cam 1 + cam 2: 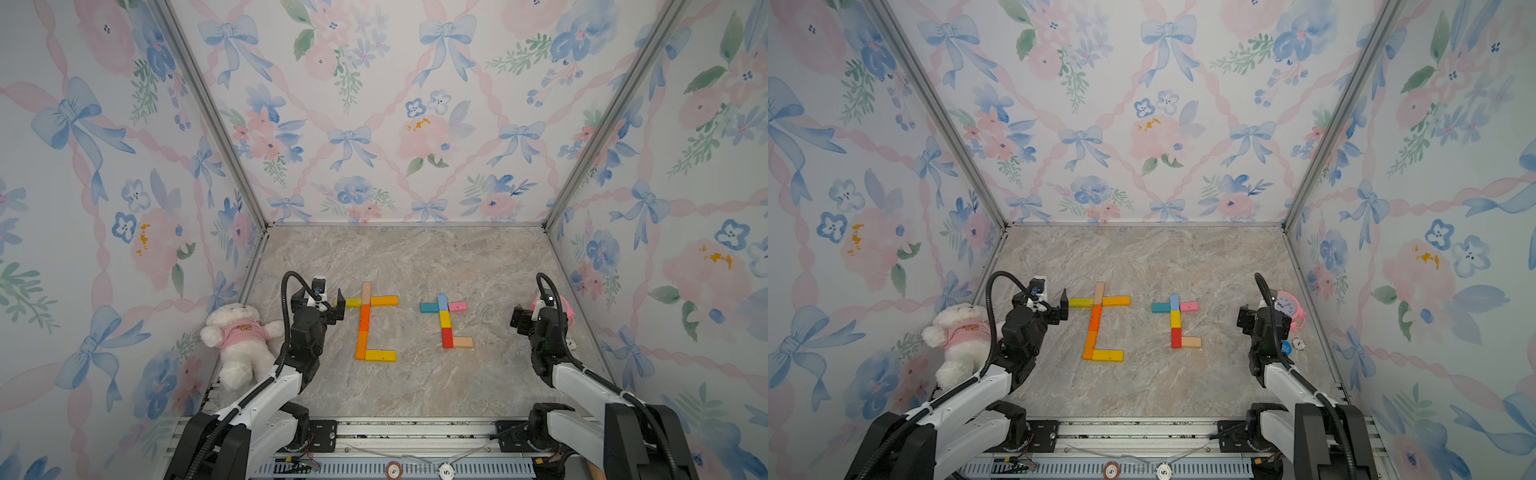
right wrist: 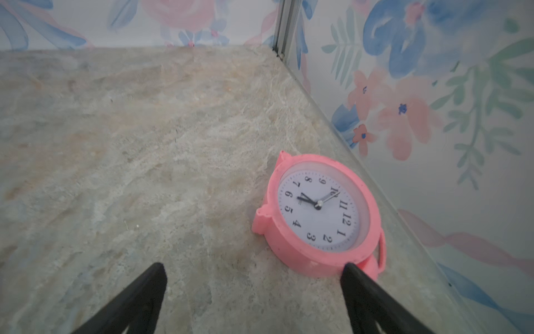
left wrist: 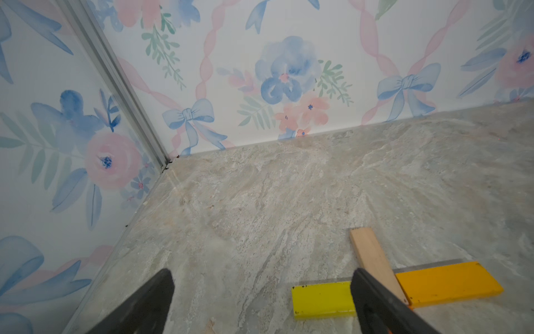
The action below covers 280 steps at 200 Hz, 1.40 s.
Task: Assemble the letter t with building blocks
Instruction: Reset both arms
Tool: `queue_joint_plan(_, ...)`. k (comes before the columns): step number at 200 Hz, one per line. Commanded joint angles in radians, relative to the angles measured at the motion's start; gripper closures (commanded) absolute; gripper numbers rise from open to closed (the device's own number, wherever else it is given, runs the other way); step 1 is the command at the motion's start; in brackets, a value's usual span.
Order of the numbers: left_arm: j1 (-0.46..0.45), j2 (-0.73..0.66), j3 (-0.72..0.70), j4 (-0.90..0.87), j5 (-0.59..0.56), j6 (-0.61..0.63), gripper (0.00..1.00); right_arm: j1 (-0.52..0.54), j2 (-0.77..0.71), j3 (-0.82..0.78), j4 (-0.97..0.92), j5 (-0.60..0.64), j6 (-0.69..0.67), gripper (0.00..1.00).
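Top-down view of a marble-look desk (image 1: 415,257) w/ two lowercase t's laid flat from wooden building blocks (image 1: 361,344), both in the near half, between my arms. Bigger t, nearer the left edge: tan block (image 1: 366,293) on top, yellow block (image 1: 353,302) & amber block (image 1: 384,300) as crossbar, two orange blocks (image 1: 364,318) as stem, long yellow foot (image 1: 380,355). Smaller t, nearer the right edge: blue block (image 1: 442,302) on top, teal block (image 1: 429,307) & pink block (image 1: 457,306) as crossbar, short yellow block (image 1: 444,319), red block (image 1: 447,337), peach foot (image 1: 462,342). My left pincer (image 3: 261,276) is spread wide, holding nothing, well above the table, not touching the yellow crossbar end. My right pincer (image 2: 252,269) is spread wide & empty too, well apart from the blocks, next to a pink alarm clock (image 2: 318,214) lying by the right edge. A white plush bear (image 1: 241,340) slumps at the left edge. Both letters look complete to me, so the step in hand is prob. clearing away. Next move calls for drawing both arms back to rest.
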Motion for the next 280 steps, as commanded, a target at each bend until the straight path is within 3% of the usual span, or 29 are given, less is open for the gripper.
queue_joint_plan(1, 0.039, 0.075, -0.059, 0.235, 0.053, 0.036, 0.02, 0.02, 0.069, 0.023, 0.281, -0.008, 0.018, 0.04)
queue_joint_plan(31, 0.094, 0.158, -0.093, 0.306, 0.135, 0.05, 0.02, 0.071, 0.192, 0.024, 0.429, -0.04, 0.017, 0.04)
queue_joint_plan(71, 0.17, 0.224, -0.122, 0.406, 0.231, 0.092, 0.02, 0.171, 0.428, 0.058, 0.638, 0.053, -0.083, 0.04)
queue_joint_plan(80, 0.2, 0.247, -0.084, 0.353, 0.239, 0.069, 0.02, 0.182, 0.42, 0.07, 0.592, 0.074, -0.093, 0.04)
queue_joint_plan(103, 0.265, 0.299, 0.015, 0.224, 0.4, 0.041, 0.02, 0.143, 0.399, 0.084, 0.533, 0.067, -0.042, 0.04)
queue_joint_plan(120, 0.262, 0.306, -0.039, 0.368, 0.481, -0.001, 0.02, 0.137, 0.389, 0.078, 0.524, 0.06, -0.032, 0.04)
queue_joint_plan(128, 0.252, 0.323, -0.06, 0.441, 0.463, -0.006, 0.02, 0.139, 0.39, 0.071, 0.542, 0.06, -0.035, 0.04)
queue_joint_plan(159, 0.264, 0.497, 0.013, 0.463, 0.42, -0.035, 0.02, 0.141, 0.393, 0.095, 0.505, 0.051, -0.042, 0.04)
queue_joint_plan(181, 0.278, 0.509, 0.004, 0.485, 0.425, -0.057, 0.02, 0.126, 0.395, 0.148, 0.401, 0.028, -0.031, 0.04)
queue_joint_plan(280, 0.298, 0.512, 0.012, 0.474, 0.435, -0.074, 0.02, 0.096, 0.392, 0.151, 0.387, 0.009, -0.001, 0.04)
